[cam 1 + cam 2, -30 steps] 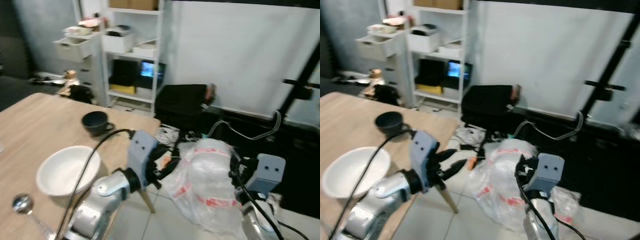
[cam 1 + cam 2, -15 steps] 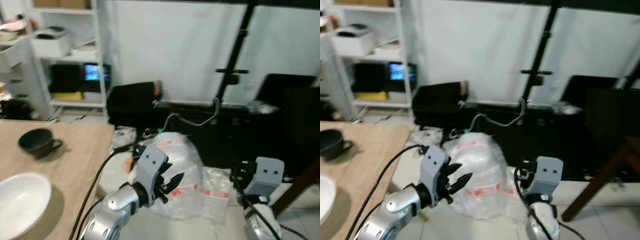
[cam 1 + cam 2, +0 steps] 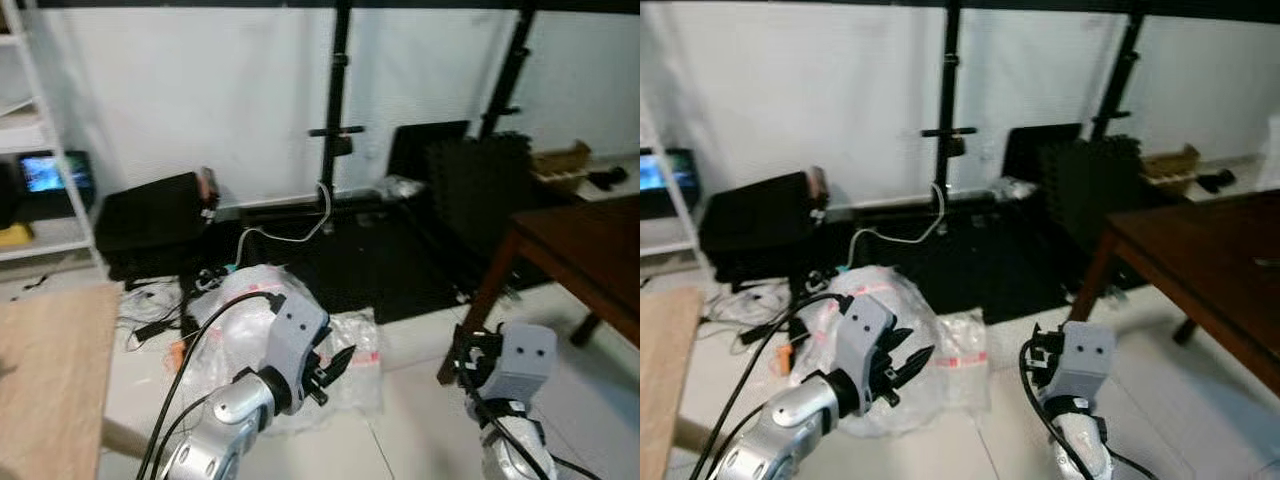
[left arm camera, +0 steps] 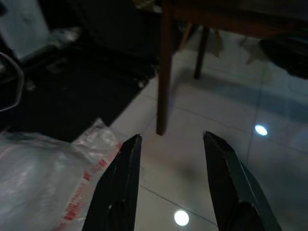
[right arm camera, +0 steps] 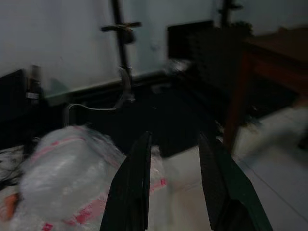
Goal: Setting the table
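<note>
A light wooden table (image 3: 50, 370) shows just its corner at the left edge, with nothing on that part. A dark brown wooden table (image 3: 590, 250) stands at the right on the tiled floor. My left gripper (image 3: 336, 368) is held out low over the floor near a plastic bag, open and holding nothing. In the left wrist view its fingers (image 4: 120, 192) frame the dark table's leg (image 4: 165, 72). My right gripper (image 3: 468, 352) hangs low at the right, open and holding nothing; its fingers (image 5: 134, 187) point toward the bag (image 5: 72, 178).
A large clear plastic bag (image 3: 235, 300) lies on the floor between the tables. Behind it are a black case (image 3: 150, 215), loose cables (image 3: 290, 230), black stand poles (image 3: 338, 100) and dark foam pads (image 3: 470, 180) against a white wall. A white shelf (image 3: 40, 170) stands at far left.
The whole picture has swung to the right: the light table's bowl and cup have left the picture, and the dark table has come in. Both grippers stay open.
</note>
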Controlling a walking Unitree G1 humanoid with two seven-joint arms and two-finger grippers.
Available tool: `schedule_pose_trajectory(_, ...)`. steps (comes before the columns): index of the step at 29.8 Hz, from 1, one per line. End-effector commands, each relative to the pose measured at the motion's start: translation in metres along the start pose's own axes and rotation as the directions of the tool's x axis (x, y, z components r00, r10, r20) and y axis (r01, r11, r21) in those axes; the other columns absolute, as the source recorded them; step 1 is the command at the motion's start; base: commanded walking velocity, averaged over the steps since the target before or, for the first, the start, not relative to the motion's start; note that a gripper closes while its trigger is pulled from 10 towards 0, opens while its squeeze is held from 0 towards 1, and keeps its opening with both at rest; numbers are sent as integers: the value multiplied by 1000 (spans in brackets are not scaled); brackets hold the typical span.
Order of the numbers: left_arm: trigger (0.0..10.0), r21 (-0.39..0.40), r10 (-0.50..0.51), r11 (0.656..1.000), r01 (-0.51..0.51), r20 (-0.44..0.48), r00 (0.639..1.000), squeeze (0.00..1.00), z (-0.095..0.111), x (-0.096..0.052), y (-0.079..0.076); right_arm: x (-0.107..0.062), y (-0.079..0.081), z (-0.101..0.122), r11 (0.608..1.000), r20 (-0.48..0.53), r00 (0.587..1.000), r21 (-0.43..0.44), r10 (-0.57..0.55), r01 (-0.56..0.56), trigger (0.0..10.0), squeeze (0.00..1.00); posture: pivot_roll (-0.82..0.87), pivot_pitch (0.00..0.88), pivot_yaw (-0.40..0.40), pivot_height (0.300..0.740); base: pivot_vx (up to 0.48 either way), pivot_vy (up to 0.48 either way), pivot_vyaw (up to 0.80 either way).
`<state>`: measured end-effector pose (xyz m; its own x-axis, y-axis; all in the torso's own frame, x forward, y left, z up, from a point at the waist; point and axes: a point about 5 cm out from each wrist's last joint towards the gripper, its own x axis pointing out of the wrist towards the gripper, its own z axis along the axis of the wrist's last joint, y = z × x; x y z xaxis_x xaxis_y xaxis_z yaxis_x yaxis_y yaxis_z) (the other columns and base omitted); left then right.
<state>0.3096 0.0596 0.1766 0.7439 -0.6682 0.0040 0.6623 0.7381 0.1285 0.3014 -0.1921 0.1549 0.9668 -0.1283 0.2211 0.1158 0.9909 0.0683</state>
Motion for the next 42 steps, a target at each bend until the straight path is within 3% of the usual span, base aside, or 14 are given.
schedule_pose_trajectory(1,10000,9,-4,1000,4,-10,1000,0,-3,1,-4,-3,-6,-3,1000,-10,1000,-10,-19,19,10000,0,4,127,63,740,0,0,-800)
schedule_pose_trajectory(27,10000,1,44,999,-44,-15,999,0,-8,2,2,-5,-6,-7,1000,-22,1000,-14,-21,20,10000,0,2,140,64,740,0,0,-800)
schedule_pose_trajectory(37,10000,-10,104,995,-104,3,995,0,-7,3,9,-5,-6,-7,1000,-23,1000,-15,-21,21,10000,0,2,142,64,740,0,0,-800)
schedule_pose_trajectory(42,10000,-28,204,979,-203,25,979,0,-5,2,21,-5,-5,-7,1000,-23,999,-13,-21,21,10000,0,2,144,64,740,0,0,-800)
